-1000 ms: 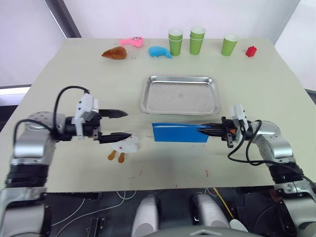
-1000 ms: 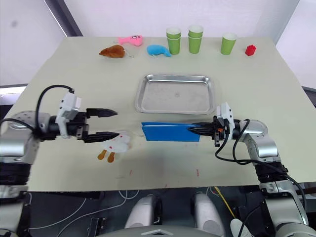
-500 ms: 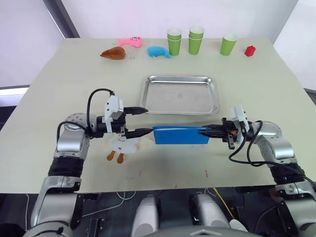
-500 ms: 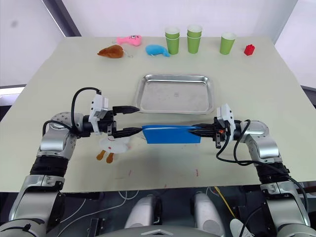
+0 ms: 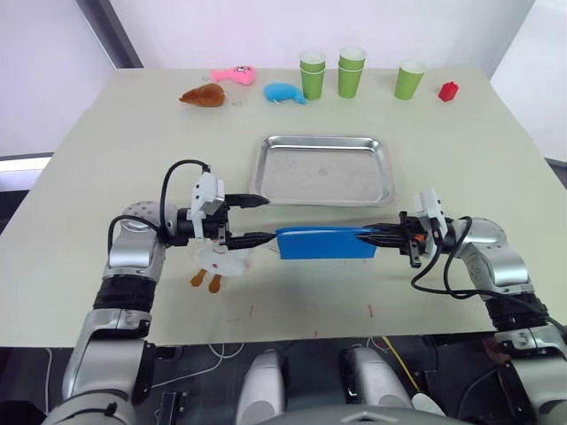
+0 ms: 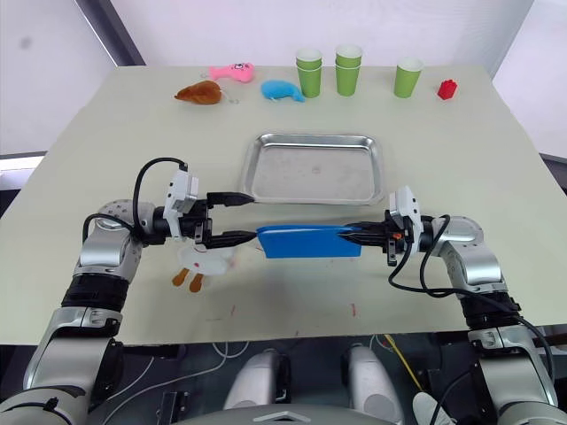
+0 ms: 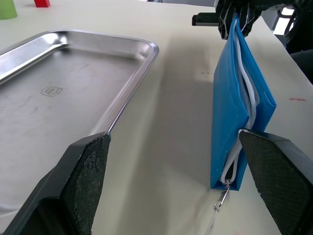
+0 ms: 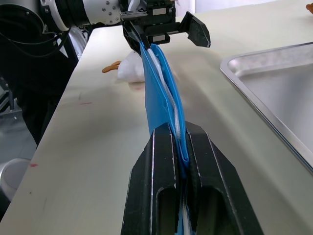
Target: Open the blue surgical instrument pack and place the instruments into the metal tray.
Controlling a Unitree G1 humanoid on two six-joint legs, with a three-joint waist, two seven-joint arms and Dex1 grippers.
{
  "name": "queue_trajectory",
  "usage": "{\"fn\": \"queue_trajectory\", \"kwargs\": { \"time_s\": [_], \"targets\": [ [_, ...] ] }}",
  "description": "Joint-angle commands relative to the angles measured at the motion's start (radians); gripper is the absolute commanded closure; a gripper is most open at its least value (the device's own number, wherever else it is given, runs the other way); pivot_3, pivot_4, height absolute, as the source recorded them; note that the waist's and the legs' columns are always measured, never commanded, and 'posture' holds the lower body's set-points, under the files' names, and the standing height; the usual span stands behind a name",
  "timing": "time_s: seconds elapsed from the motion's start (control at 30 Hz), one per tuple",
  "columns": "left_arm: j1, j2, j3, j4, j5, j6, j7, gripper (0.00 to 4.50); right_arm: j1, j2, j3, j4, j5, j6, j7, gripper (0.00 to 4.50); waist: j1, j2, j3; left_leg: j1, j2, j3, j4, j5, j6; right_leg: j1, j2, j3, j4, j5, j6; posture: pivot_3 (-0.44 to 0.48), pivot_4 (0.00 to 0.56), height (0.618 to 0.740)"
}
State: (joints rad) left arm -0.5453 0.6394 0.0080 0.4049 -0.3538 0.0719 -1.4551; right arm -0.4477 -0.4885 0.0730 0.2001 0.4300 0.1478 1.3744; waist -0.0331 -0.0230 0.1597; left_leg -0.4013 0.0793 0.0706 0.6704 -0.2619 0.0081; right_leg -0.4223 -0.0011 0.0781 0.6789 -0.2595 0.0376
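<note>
The blue surgical instrument pack [image 5: 323, 242] is held up above the table, long edge down, just in front of the metal tray [image 5: 324, 168]. My right gripper [image 5: 368, 235] is shut on the pack's right end [image 8: 161, 93], fingers [image 8: 164, 161] pinching it. My left gripper [image 5: 268, 219] is open at the pack's left end. That end [image 7: 234, 112] sits just inside the open fingers, close to one finger [image 7: 279, 166]. A white zipper runs along the pack's top, its pull [image 7: 222, 196] hanging at the left end. The instruments are hidden. The tray [image 7: 73, 88] holds nothing.
A white plush toy with orange feet [image 5: 220, 262] lies under my left gripper. At the table's far edge stand three stacks of green cups [image 5: 353, 71], a red block [image 5: 450, 90], a blue whale toy [image 5: 285, 92], a pink toy [image 5: 235, 75] and a brown toy [image 5: 204, 96].
My left arm has swung right from the table's left side until its open gripper reached the pack's left end. The right gripper has kept hold of the pack.
</note>
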Motion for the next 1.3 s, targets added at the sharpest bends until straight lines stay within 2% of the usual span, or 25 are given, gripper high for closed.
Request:
{"fn": "queue_trajectory", "kwargs": {
  "time_s": [0.03, 0.67, 1.0, 1.13, 1.3],
  "targets": [
    [-0.009, 0.013, -0.001, -0.025, -0.007, -0.009, -0.023, 0.07, -0.002, 0.006, -0.008, -0.045, 0.017, -0.015, 0.000, 4.50, 0.000, 0.000, 0.000, 0.000, 0.000, 0.000, 0.000, 0.000, 0.000, 0.000, 0.000, 0.000, 0.000, 0.000, 0.000, 0.000, 0.150, 0.739],
    [0.000, -0.007, 0.007, -0.001, -0.006, -0.032, 0.004, 0.07, -0.012, 0.023, 0.001, -0.054, 0.019, -0.015, 0.007, 4.50, 0.000, 0.000, 0.000, 0.000, 0.000, 0.000, 0.000, 0.000, 0.000, 0.000, 0.000, 0.000, 0.000, 0.000, 0.000, 0.000, 0.150, 0.739],
    [0.050, -0.052, 0.007, -0.160, -0.107, 0.106, -0.013, 0.07, -0.002, 0.018, 0.001, -0.070, 0.021, 0.003, 0.011, 4.50, -0.001, 0.000, 0.000, 0.000, 0.000, -0.001, 0.000, 0.000, 0.000, 0.000, 0.000, 0.000, 0.001, 0.000, 0.000, 0.000, 0.150, 0.739],
    [0.057, -0.038, -0.001, -0.164, -0.104, 0.121, -0.028, 1.20, -0.001, 0.019, 0.002, -0.063, 0.018, 0.000, 0.012, 4.50, -0.002, 0.000, 0.000, 0.000, 0.000, -0.001, 0.001, 0.000, 0.000, 0.000, 0.000, 0.000, 0.001, 0.000, 0.000, 0.000, 0.150, 0.739],
    [0.053, -0.025, 0.004, -0.138, -0.091, 0.115, -0.035, 3.45, -0.004, 0.017, 0.000, -0.053, 0.015, -0.004, 0.012, 4.50, -0.002, 0.000, 0.000, 0.000, 0.000, -0.001, 0.000, 0.000, 0.000, 0.000, 0.000, 0.000, 0.001, 0.000, 0.000, 0.000, 0.150, 0.739]
  ]
}}
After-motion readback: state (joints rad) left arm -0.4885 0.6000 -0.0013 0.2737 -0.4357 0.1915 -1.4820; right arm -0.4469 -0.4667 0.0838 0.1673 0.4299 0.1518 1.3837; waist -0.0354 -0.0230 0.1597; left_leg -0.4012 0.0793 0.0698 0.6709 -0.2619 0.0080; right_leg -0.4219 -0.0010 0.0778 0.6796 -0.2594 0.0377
